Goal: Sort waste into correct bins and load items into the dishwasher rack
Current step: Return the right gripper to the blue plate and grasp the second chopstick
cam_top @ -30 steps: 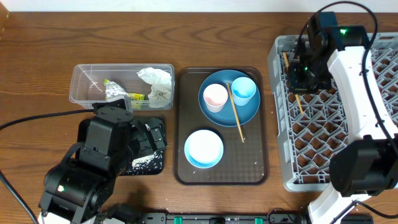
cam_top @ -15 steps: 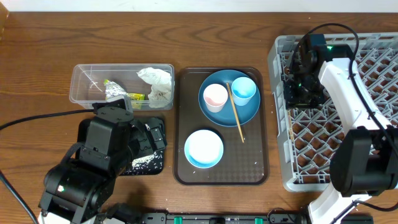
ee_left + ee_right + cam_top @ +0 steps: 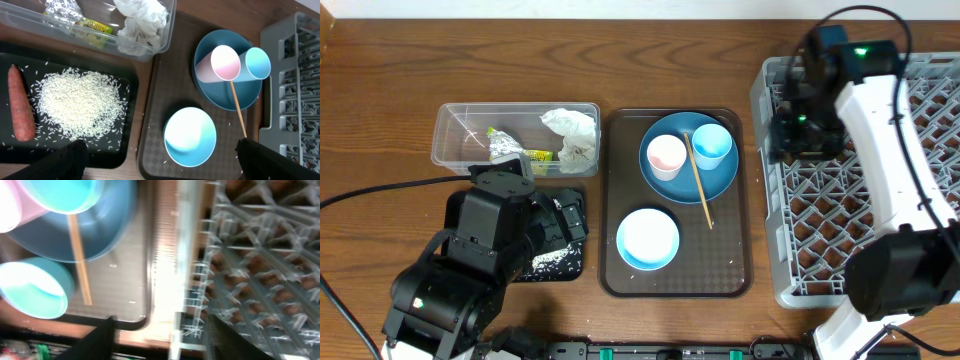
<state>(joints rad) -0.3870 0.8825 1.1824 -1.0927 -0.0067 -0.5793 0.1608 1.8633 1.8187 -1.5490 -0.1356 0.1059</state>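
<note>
Vs a sec ago: L side unchanged. L arm is parked over the black tray, L claw spread wide w/ nothing in it. Middle unchanged too. R side has moved: R claw sat further into the dishwasher rack w/ a chopstick showing under it. Now it's at the rack's L rim and that stick can't be made out. R wrist view is blurred, but the fingers stand apart, nothing between them.

Around, L to R:
- clear tub at the far L of the counter, holding the foil wrapper and crumpled paper
- black tray just in front of it, holding the carrot and a rice pile; overhead, the L arm hides most of it
- brown serving tray, carrying the bowl near the front and the dark blue plate behind
- pink cup and light blue cup on the plate, side by side
- rack far R, w/ the R arm crossing over it

Axes: the remaining chopstick runs far-to-near, near end leaning a bit R. Its far end lies between the cups; its near end is off the plate, on the brown tray. The carrot lies along the black tray's L edge, thin tip toward the tub. Cups and bowl sit mouth-up.
</note>
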